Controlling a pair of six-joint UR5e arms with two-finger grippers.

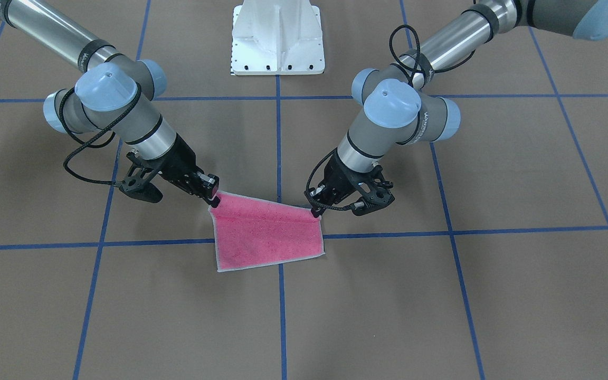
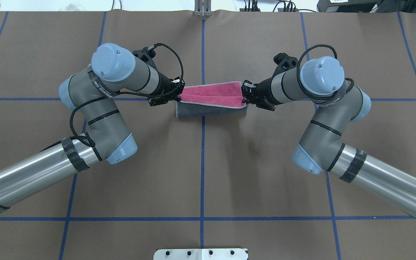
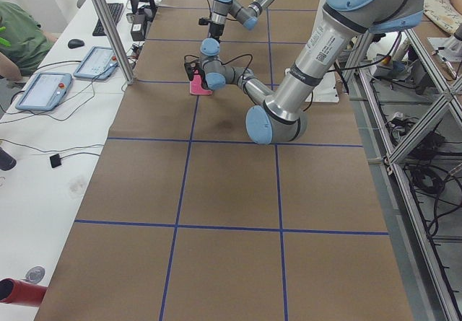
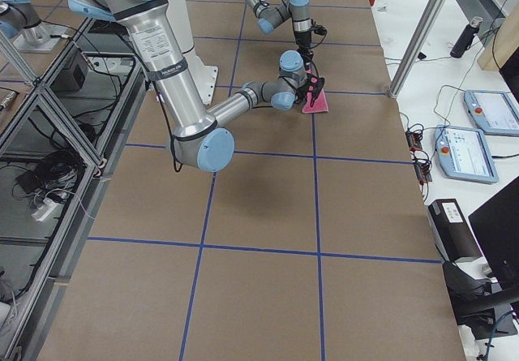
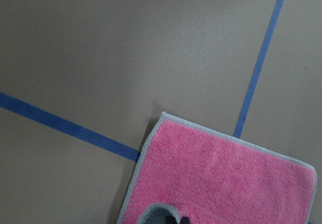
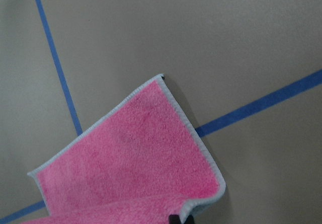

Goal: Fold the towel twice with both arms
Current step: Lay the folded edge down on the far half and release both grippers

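The towel [image 1: 267,232] lies at the table's middle with its pink face up and a light grey border. Its edge nearest the robot is lifted off the table, so the dark grey underside [image 2: 208,110] shows from overhead. My left gripper [image 2: 179,94] is shut on one raised corner, and in the front view this left gripper [image 1: 315,212] is on the right. My right gripper [image 2: 245,96] is shut on the other raised corner [image 1: 214,199]. The left wrist view shows the pink face [image 5: 221,183] and so does the right wrist view [image 6: 136,168]. The far edge rests flat on the table.
The white pedestal base [image 1: 277,37] stands behind the towel on the robot's side. Blue tape lines [image 1: 280,132] cross the brown table. A side desk holds tablets [image 3: 43,90] and a seated person [image 3: 18,36] in green. Metal frames [image 4: 49,134] flank the table.
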